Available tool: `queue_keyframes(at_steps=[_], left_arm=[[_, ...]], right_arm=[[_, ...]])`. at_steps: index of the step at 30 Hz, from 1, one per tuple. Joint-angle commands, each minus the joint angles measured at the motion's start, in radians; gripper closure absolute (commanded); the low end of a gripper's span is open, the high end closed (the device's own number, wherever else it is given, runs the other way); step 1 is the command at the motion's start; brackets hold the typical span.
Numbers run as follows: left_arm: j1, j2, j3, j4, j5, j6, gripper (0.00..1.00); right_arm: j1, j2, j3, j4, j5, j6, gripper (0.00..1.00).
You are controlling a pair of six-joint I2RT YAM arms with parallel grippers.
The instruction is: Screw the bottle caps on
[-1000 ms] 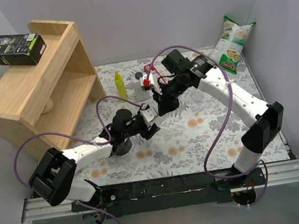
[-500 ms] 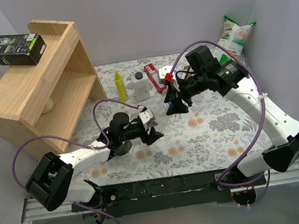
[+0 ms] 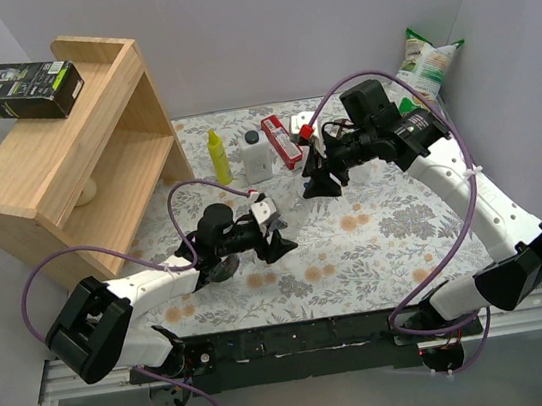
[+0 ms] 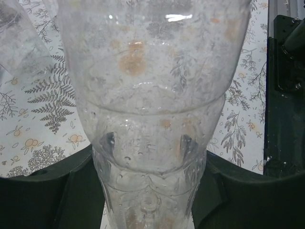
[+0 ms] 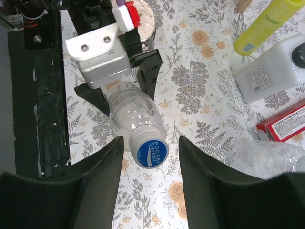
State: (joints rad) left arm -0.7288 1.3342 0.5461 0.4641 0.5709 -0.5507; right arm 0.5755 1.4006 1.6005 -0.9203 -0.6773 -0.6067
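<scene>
My left gripper [image 3: 276, 242] is shut on a clear bottle [image 4: 151, 109], clamped low on its body between both fingers [image 4: 47, 191]. In the right wrist view the same bottle [image 5: 133, 112] is tilted and wears a blue cap [image 5: 149, 153]. My right gripper [image 5: 151, 145] is open, with a finger on each side of that cap and a gap to it on both sides. In the top view my right gripper [image 3: 321, 184] hangs just above and right of the left one. A second clear bottle [image 5: 267, 160] lies nearby; it also shows in the left wrist view [image 4: 19, 45].
A white black-capped bottle [image 3: 256, 157], a slim yellow bottle [image 3: 217, 157] and a red box [image 3: 280, 141] stand at the back. A wooden shelf [image 3: 75, 170] with a black-green box [image 3: 25, 89] fills the left. A chip bag [image 3: 423, 76] leans at the back right.
My right arm swung from close over the left gripper out to the right, then settled with open fingers around the cap. My left gripper with the bottle shifted slightly toward the front.
</scene>
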Motion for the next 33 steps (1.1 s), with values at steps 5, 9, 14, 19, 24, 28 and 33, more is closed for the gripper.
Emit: queue_keyframes(at_steps=[5, 9, 14, 19, 24, 28, 33], left_arm=[[-0.001, -0.047, -0.008, 0.036, 0.015, 0.000, 1.00], [-0.001, -0.046, -0.006, 0.039, 0.014, 0.003, 1.00], [-0.001, -0.049, -0.005, 0.053, 0.004, 0.003, 1.00], [-0.001, -0.038, 0.002, 0.057, -0.009, 0.008, 1.00], [-0.020, -0.003, 0.029, 0.108, -0.156, -0.083, 1.00], [-0.024, 0.022, 0.063, 0.110, -0.213, -0.117, 1.00], [-0.021, -0.007, 0.039, 0.056, -0.232, -0.058, 1.00]], right_arm=[[-0.011, 0.008, 0.001, 0.011, 0.005, 0.007, 0.45], [-0.014, 0.015, -0.008, 0.024, -0.013, 0.036, 0.54], [-0.023, 0.044, -0.025, -0.006, -0.011, 0.071, 0.56], [-0.077, 0.069, -0.022, -0.008, -0.102, 0.125, 0.78], [-0.114, 0.078, -0.068, 0.049, -0.101, 0.271, 0.99], [-0.114, 0.089, -0.070, 0.054, -0.114, 0.295, 0.99], [-0.146, 0.090, 0.024, 0.096, -0.044, 0.347, 0.97]])
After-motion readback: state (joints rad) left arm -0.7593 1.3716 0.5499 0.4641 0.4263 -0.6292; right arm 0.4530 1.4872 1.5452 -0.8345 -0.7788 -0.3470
